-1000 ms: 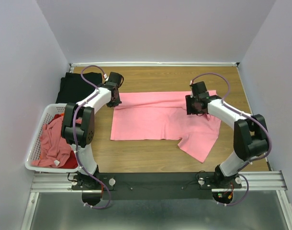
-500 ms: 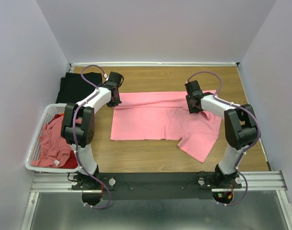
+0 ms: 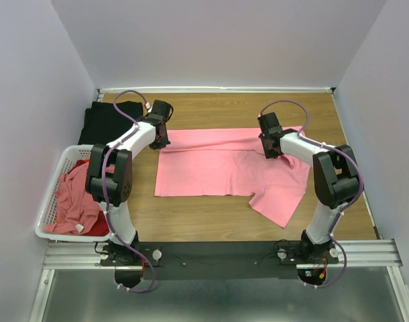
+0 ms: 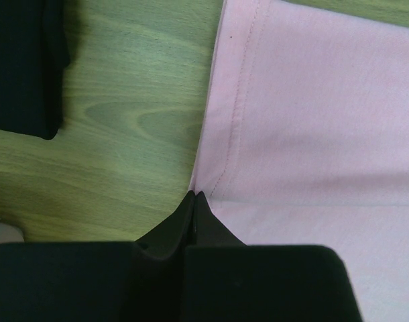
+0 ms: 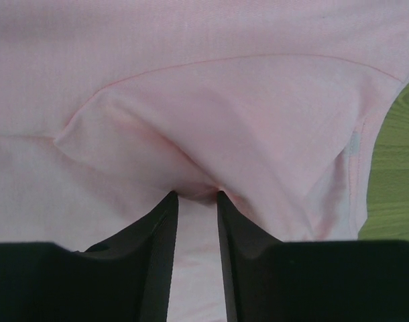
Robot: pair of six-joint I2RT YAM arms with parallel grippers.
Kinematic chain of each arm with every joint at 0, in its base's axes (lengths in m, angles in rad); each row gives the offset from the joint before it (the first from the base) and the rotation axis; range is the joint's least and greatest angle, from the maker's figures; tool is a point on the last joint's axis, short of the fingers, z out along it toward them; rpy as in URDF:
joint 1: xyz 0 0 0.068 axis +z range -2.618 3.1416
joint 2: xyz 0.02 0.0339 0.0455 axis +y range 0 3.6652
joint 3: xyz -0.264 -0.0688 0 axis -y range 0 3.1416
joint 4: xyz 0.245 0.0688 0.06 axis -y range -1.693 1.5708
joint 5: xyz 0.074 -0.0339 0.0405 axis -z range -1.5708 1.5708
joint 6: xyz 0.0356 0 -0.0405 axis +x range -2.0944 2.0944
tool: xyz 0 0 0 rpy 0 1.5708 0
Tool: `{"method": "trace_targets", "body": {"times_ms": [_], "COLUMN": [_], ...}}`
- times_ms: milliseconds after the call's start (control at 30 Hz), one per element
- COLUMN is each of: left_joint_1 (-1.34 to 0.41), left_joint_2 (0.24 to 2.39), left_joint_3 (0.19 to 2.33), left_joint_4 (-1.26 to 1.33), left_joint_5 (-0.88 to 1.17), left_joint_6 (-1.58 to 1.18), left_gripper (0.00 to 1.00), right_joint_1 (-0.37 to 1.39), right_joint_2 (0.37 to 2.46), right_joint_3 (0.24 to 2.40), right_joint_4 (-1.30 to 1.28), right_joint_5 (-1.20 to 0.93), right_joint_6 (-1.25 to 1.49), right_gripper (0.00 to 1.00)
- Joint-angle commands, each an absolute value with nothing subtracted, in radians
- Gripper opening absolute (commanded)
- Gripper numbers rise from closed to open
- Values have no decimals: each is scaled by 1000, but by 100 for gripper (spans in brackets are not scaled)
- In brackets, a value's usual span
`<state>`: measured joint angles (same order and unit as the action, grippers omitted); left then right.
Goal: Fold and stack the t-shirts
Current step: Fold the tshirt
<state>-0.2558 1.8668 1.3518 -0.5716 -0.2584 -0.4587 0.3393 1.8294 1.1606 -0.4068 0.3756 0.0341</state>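
A salmon-pink t-shirt [image 3: 218, 168] lies spread across the middle of the table, one sleeve trailing toward the front right. My left gripper [image 3: 161, 142] sits at its back left corner. In the left wrist view that gripper [image 4: 194, 194] is shut, its tips pinched on the hemmed edge of the pink cloth [image 4: 312, 121]. My right gripper [image 3: 269, 151] rests on the shirt's back right part. Its jaws [image 5: 197, 194] stand apart, pressed onto the pink cloth [image 5: 224, 100], with a small ridge bunched between the tips. A black t-shirt [image 3: 104, 121] lies at the back left.
A white slatted basket [image 3: 49, 201] at the front left holds crumpled salmon-pink shirts [image 3: 74, 198] and some red cloth [image 3: 97, 227]. The black shirt's edge [image 4: 20, 67] lies just left of my left gripper. Walls close in the table's back and sides.
My right gripper has slid a little left and back on the pink shirt, and its jaws have narrowed, gathering cloth. The left arm has not moved.
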Motion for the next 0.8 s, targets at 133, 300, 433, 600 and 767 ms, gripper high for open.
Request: {"method": "trace_targets", "body": {"times_ms": [133, 300, 433, 600, 767], "left_joint_1": [-259, -259, -259, -259, -259], "left_joint_2": [1876, 1873, 1873, 1875, 1879], "left_joint_3": [1378, 1371, 1370, 1382, 1394], "left_joint_4": [-577, -575, -575, -584, -601], "left_joint_5": [-273, -276, -276, -279, -293], "left_joint_6": [-451, -451, -453, -449, -446], "left_gripper": [0, 0, 0, 0, 0], "right_joint_1": [348, 348, 348, 348, 347], "right_joint_2": [1858, 1865, 1836, 1769, 1720], "right_joint_3": [1158, 1163, 1160, 1141, 1166], "right_joint_4": [-397, -394, -396, -408, -497], "right_joint_5": [406, 413, 402, 373, 310], "right_joint_6": [23, 17, 11, 11, 20], "right_gripper": [35, 18, 6, 1, 1]}}
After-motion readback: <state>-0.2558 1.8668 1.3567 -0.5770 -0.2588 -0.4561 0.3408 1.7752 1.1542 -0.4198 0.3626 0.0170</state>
